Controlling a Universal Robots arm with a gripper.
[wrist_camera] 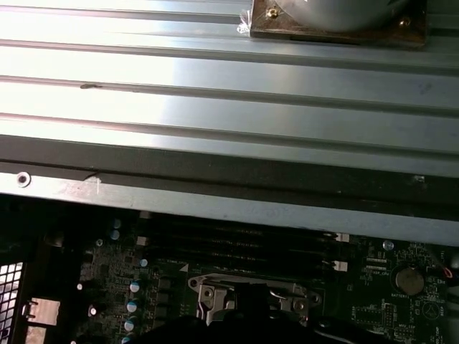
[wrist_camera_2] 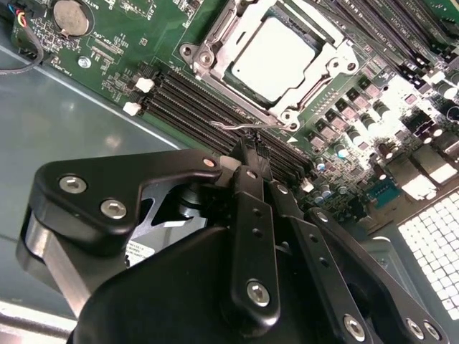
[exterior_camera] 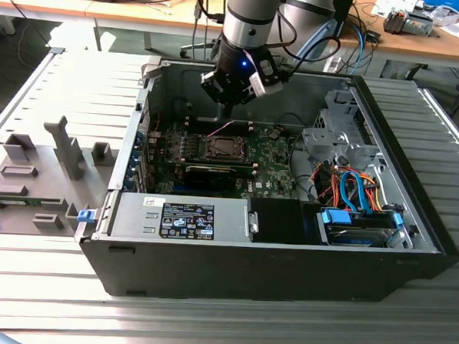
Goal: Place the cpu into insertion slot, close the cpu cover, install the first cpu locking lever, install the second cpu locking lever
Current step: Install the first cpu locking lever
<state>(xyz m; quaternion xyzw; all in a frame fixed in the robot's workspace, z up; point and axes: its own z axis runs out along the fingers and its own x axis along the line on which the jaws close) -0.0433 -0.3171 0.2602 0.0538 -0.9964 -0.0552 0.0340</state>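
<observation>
The gripper [wrist_camera_2: 249, 152] hangs inside the open computer case [exterior_camera: 286, 275], with its fingers pressed together on nothing, just above the memory slots [wrist_camera_2: 215, 107]. The cpu [wrist_camera_2: 274, 57] lies flat in the insertion slot [wrist_camera_2: 208, 57] on the green motherboard [wrist_camera_2: 122, 43], near the case's back wall. The cpu cover [wrist_camera_2: 315, 54] is down around it.

Ribbed table [wrist_camera: 215, 93] — perhaps socket [wrist_camera: 247, 297] below
</observation>
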